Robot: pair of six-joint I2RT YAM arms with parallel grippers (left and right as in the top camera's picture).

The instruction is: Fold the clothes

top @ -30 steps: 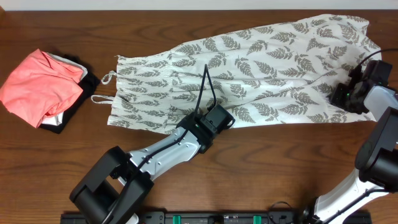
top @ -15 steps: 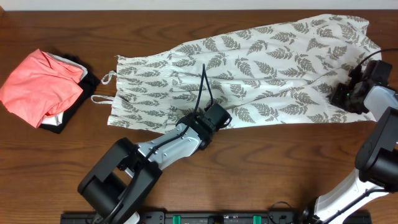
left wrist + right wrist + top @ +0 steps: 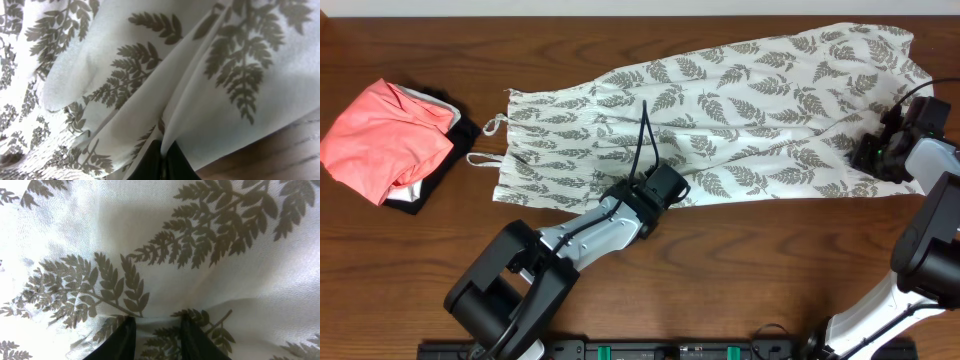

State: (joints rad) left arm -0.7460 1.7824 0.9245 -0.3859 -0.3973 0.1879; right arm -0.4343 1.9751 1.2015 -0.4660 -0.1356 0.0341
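Observation:
The clothes, a long white dress (image 3: 720, 110) with a grey-green fern print, lie spread flat across the table, thin straps at the left end and hem at the far right. My left gripper (image 3: 670, 186) sits at the dress's near edge about midway along. In the left wrist view the left gripper (image 3: 162, 152) is shut, with a fold of the dress (image 3: 150, 75) pinched between its dark fingers. My right gripper (image 3: 868, 152) rests on the hem end. In the right wrist view the right gripper (image 3: 157, 332) is part open on the dress (image 3: 150, 240), its fingers not closed on the cloth.
A coral-pink folded garment (image 3: 382, 140) lies on a black garment (image 3: 432, 188) at the table's left end, apart from the dress straps. Bare brown table (image 3: 780, 260) runs along the front. The left arm's black cable (image 3: 648, 140) arches over the dress.
My left gripper's jaws have closed on the dress's near edge, and the left arm has shifted slightly. The right gripper and the dress have stayed where they were.

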